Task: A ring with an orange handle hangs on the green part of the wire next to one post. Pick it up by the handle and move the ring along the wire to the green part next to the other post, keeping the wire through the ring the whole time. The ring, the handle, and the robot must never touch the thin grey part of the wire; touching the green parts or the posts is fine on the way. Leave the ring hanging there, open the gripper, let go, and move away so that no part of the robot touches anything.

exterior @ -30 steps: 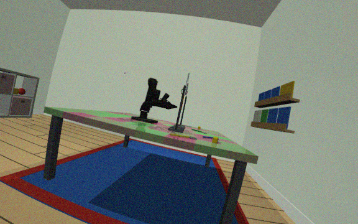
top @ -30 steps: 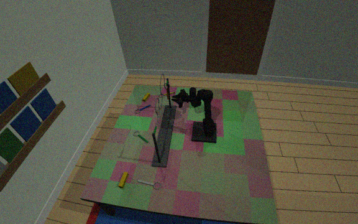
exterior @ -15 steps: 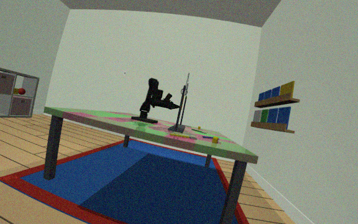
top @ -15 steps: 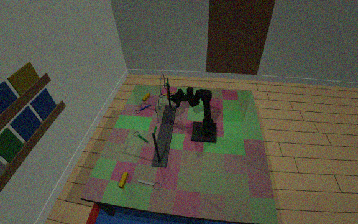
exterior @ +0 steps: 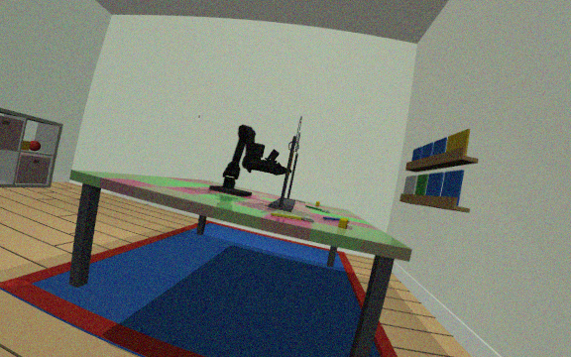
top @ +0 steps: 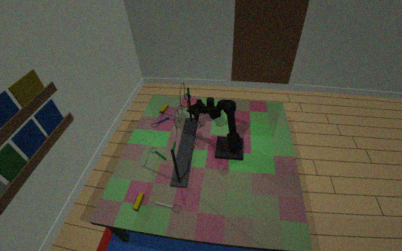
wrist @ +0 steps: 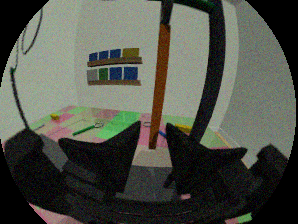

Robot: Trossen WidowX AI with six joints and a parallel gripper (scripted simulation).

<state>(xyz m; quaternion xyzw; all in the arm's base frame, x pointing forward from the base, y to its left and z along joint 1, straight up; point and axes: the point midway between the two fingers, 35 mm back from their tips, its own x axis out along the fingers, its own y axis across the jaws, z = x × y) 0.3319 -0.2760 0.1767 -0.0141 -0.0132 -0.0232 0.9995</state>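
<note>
The orange handle (wrist: 161,80) hangs nearly upright below its ring, which is dark and seen edge-on at the top of the wrist view. The ring hangs at the green part (wrist: 195,5) (top: 188,90) beside the far post (wrist: 212,75). My gripper (wrist: 153,124) (exterior: 287,172) is partly open and empty. The handle's lower end shows in the gap between the fingertips; how far ahead of them it is cannot be told exactly. The other post (top: 175,164) (wrist: 21,110) has its green part (top: 174,146) (wrist: 13,71) on top. The thin grey wire loops between them.
A dark base (top: 187,146) carries both posts. Beyond it lie a blue-handled ring (top: 162,121), a green-handled ring (top: 160,155) and a yellow block (top: 164,109). A white-handled ring (top: 164,204) and another yellow block (top: 138,201) lie near the other post's end.
</note>
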